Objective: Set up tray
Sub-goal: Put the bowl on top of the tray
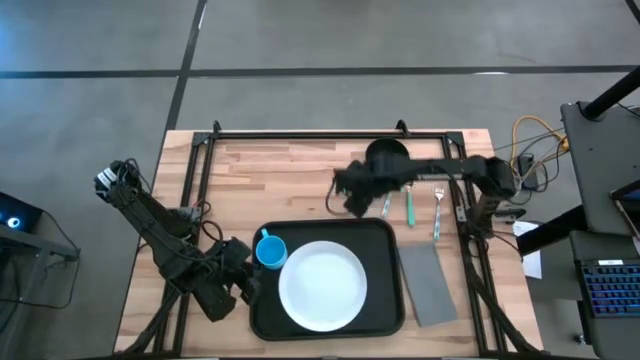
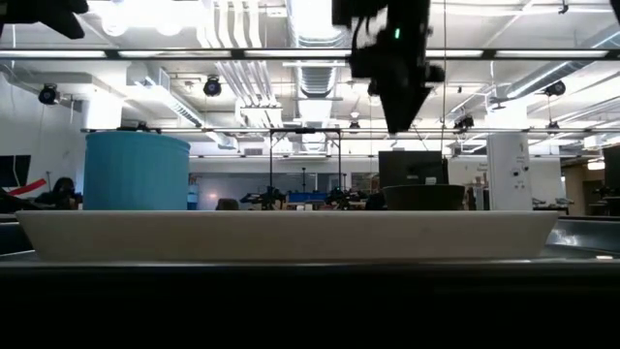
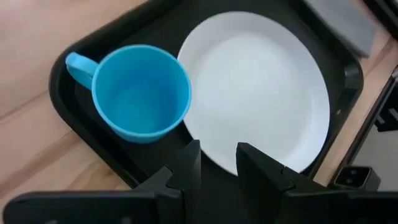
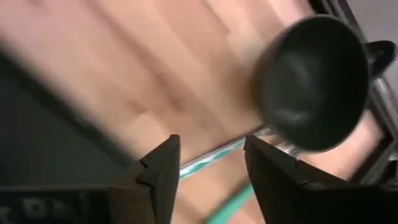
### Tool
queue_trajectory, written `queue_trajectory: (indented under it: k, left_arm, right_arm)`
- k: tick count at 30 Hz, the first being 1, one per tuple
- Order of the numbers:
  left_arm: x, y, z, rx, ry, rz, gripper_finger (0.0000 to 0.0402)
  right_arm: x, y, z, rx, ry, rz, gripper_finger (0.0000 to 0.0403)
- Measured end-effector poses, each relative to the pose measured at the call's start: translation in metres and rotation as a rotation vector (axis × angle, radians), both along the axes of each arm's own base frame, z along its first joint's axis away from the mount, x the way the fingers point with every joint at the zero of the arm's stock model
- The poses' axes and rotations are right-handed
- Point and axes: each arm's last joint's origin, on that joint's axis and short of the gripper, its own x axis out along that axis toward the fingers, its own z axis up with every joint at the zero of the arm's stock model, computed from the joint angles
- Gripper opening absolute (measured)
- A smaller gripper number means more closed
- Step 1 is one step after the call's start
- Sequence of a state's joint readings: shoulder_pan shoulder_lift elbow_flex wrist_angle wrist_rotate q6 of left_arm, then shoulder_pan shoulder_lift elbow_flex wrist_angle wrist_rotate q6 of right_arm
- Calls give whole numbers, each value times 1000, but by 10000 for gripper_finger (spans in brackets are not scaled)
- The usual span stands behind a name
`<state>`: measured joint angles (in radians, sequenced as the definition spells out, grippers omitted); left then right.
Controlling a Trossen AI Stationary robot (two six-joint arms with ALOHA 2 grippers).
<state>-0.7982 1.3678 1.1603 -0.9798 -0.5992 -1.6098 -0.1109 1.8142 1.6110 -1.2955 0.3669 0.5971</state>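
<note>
The black tray (image 1: 385, 240) lies at the table's near middle. A white plate (image 1: 322, 285) and a blue cup (image 1: 270, 250) sit on it, the cup upright at the far left corner (image 3: 140, 93). My left gripper (image 1: 248, 283) hovers open over the tray's left rim (image 3: 62, 106), its fingers (image 3: 214, 165) near the plate's edge (image 3: 261, 87). My right gripper (image 1: 352, 200) is open in the air beyond the tray's far edge, above a teal-handled utensil (image 4: 211, 162) and beside the black bowl (image 4: 311, 81). The low view shows it (image 2: 397, 107) high beyond the plate (image 2: 291, 233).
A grey napkin (image 1: 428, 283) lies flat right of the tray. Three utensils lie beyond it: one (image 1: 386, 205), a green one (image 1: 408, 208) and a fork (image 1: 438, 210). The black bowl (image 1: 387, 155) stands at the far middle. Bare wood lies to the far left.
</note>
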Motion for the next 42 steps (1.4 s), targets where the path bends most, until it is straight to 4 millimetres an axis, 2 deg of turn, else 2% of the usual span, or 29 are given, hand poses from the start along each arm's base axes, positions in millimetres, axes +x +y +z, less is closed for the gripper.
queue_trajectory:
  k: [8, 11, 14, 17, 23, 27, 31, 37, 40, 42]
  left_arm:
    - [-1, 13, 1, -5, 23, 105, 84]
    - [-4, 20, 1, -2, 43, 159, 84]
    - [-6, 25, 2, -1, 51, 195, 84]
    - [-8, 28, 4, 2, 59, 207, 84]
    - [-10, 34, 5, 16, 72, 218, 84]
    - [-11, 35, 6, 18, 73, 222, 84]
    - [-11, 35, 6, 18, 73, 222, 84]
    - [-11, 35, 6, 17, 74, 221, 84]
    - [-11, 35, 6, 16, 77, 220, 84]
    - [-11, 35, 6, 14, 80, 218, 84]
  right_arm:
    - [-12, -91, -40, 77, 157, -68, 224]
    - [-16, -113, -50, 162, 140, -88, 233]
    - [-16, -125, -61, 221, 133, -94, 235]
    - [-12, -126, -70, 271, 118, -78, 235]
    - [-1, -125, -86, 251, 120, -67, 236]
    - [1, -127, -94, 254, 132, -82, 220]
    - [1, -126, -94, 236, 145, -70, 174]
    - [0, -125, -92, 223, 151, -74, 73]
    - [2, -117, -90, 230, 157, -55, 24]
    - [5, -107, -86, 231, 160, -22, 14]
